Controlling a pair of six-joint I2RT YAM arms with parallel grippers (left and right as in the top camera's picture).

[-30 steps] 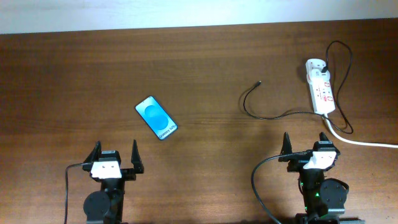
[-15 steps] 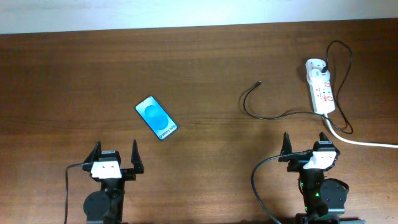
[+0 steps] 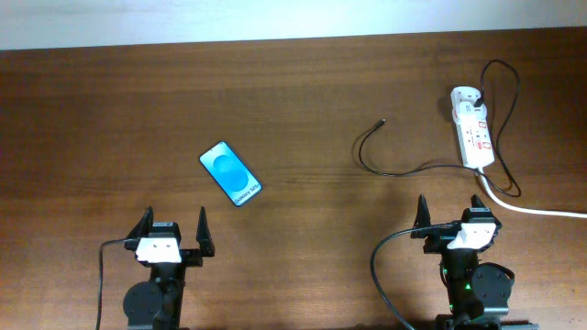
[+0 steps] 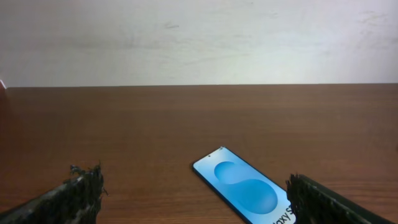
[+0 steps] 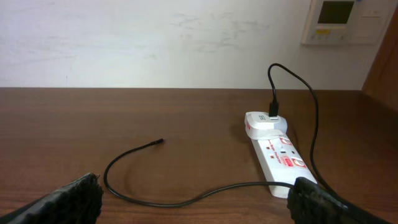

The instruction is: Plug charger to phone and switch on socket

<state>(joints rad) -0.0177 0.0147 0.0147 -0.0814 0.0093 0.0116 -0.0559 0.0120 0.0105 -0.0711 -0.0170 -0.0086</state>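
Note:
The phone [image 3: 230,173] lies flat, screen up and angled, left of the table's middle; it also shows in the left wrist view [image 4: 244,186]. The black charger cable [image 3: 390,169] curves from its free plug tip [image 3: 382,121] to the white socket strip [image 3: 472,128] at the right; both show in the right wrist view, the cable [image 5: 161,200] and the socket [image 5: 277,149]. My left gripper [image 3: 171,230] is open and empty, near the front edge below the phone. My right gripper [image 3: 455,216] is open and empty, in front of the socket.
The socket's thick white cord [image 3: 532,208] runs off to the right edge. A white wall stands behind the table's far edge. A wall control panel [image 5: 342,22] hangs at the top right of the right wrist view.
The left gripper has shifted very slightly to the right. Nothing else has moved.

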